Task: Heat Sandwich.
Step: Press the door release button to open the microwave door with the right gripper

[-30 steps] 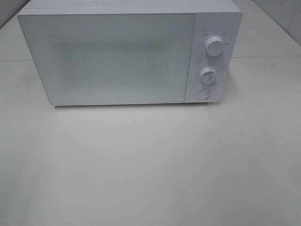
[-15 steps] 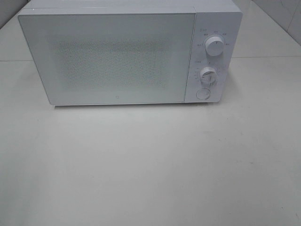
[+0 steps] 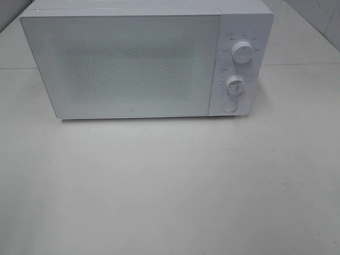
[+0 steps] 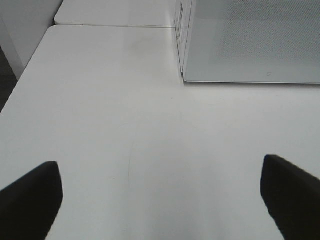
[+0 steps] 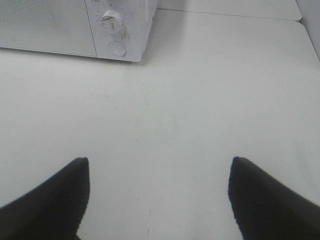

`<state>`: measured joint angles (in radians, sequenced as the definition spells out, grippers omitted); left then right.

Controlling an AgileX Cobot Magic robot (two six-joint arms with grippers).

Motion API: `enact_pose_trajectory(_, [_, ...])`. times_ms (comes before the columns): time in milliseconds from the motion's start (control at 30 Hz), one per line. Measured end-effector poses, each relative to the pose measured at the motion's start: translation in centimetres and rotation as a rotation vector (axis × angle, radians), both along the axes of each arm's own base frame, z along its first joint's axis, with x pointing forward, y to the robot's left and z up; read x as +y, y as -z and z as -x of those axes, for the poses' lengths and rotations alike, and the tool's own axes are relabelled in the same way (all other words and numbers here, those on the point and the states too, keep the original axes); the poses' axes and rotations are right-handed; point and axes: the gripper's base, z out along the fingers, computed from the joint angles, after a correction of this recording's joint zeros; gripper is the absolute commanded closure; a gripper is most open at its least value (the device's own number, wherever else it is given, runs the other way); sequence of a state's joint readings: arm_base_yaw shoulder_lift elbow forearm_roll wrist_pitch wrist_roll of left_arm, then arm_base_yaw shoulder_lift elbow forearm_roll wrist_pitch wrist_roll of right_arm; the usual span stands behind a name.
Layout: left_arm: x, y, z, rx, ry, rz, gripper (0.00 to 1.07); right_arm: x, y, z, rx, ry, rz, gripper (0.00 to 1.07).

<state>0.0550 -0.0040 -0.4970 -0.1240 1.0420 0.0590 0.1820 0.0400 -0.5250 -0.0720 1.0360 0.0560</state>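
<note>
Exterior high view gives me the white microwave (image 3: 133, 64) at the worktop's (image 3: 170, 191) far edge. Its door (image 3: 122, 66) is shut and the frosted front hides the inside, so I cannot tell where the sandwich is. A tiled wall (image 3: 325, 16) shows at the far right corner. In the wrist views the left gripper (image 4: 159, 161) and right gripper (image 5: 159, 160) are spread wide over the worktop, grasping nothing.

You have one white box-shaped microwave (image 3: 127, 64) on record. Its control panel carries two round white dials, the upper dial (image 3: 242, 53) and the lower dial (image 3: 234, 85), and one round white push button (image 3: 229, 105). You have two flat white tabletops, the nearer tabletop (image 4: 100, 110) and the farther tabletop (image 4: 115, 12). You have two grippers, the left gripper (image 4: 160, 167) and the right gripper (image 5: 160, 162), each showing two black fingers (image 4: 30, 200).
</note>
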Motion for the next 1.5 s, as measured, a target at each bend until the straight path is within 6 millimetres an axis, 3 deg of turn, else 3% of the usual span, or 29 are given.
enact_pose_trajectory(233, [0.0,0.0,0.0,0.000,0.000,0.000,0.03,0.6,-1.7,-2.8,-0.009,-0.008,0.003,0.32])
enact_pose_trajectory(800, [0.0,0.0,0.0,0.000,0.000,0.000,0.03,1.9,-2.3,-9.5,-0.006,-0.029,0.010,0.32])
enact_pose_trajectory(1133, [0.0,0.0,0.0,0.000,0.000,0.000,0.03,2.9,-1.2,-14.1,0.027,-0.042,0.016,0.32])
enact_pose_trajectory(1267, [0.0,0.0,0.0,0.000,0.000,0.000,0.03,3.5,-0.3,-16.8,0.016,-0.052,0.013,0.32])
enact_pose_trajectory(1500, [0.0,0.0,0.0,0.000,0.000,0.000,0.03,3.9,1.3,-19.1,0.025,-0.061,0.012,0.32])
